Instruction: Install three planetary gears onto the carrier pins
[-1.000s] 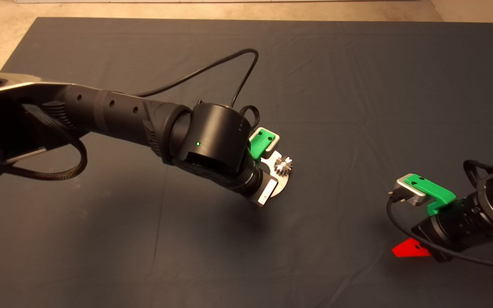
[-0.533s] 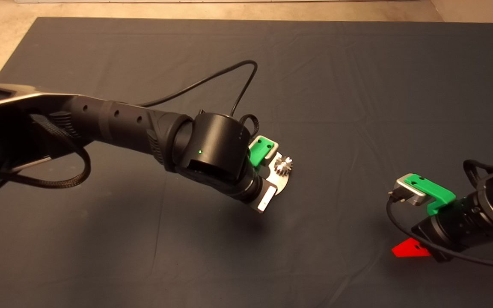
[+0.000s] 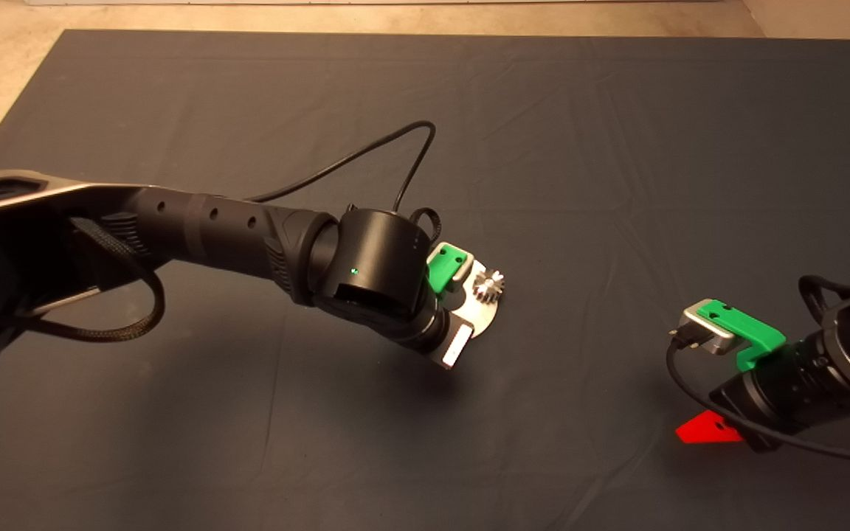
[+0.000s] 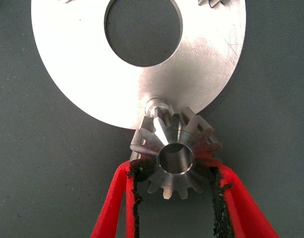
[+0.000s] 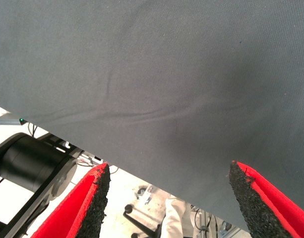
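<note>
In the left wrist view my left gripper (image 4: 176,173) is shut on a small steel planetary gear (image 4: 176,153). It holds the gear at the rim of the flat silver carrier disc (image 4: 82,74). One carrier pin (image 4: 154,105) stands just beside the gear's teeth, not inside its centre hole. The edge of another gear (image 4: 214,3) shows on the disc's far side. In the head view the left wrist (image 3: 381,284) covers most of the disc (image 3: 485,318), and one gear (image 3: 489,284) sits on the disc. My right gripper (image 5: 169,198) is open, empty and parked at the mat's lower right (image 3: 709,430).
A black cable (image 3: 403,158) loops up from the left wrist over the mat. Past the mat's edge the right wrist view shows a black cylindrical machine (image 5: 32,163) and a wheeled base (image 5: 142,223) on the floor.
The left arm and wrist have shifted slightly toward the mat's near side over the disc, cable loop with them. The right arm has not moved.
</note>
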### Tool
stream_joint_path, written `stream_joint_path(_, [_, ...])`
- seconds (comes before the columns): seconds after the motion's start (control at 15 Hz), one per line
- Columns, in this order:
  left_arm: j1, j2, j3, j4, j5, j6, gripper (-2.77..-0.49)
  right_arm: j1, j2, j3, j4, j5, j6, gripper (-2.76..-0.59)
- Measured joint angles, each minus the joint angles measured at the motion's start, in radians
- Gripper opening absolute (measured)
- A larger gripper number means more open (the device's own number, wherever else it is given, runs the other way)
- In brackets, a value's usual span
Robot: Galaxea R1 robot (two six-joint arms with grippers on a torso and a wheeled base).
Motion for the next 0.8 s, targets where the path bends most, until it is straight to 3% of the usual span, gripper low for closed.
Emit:
stream_joint_path(0.6, [0.000,0.000,-0.026,0.011,0.000,0.023,-2.56,0.000,0.000,0.000,0.000,0.000,0.000,-1.60])
stream_joint_path(0.8, [0.008,0.005,-0.040,0.020,-0.010,0.022,-2.56,0.000,0.000,0.000,0.000,0.001,0.000,-1.60])
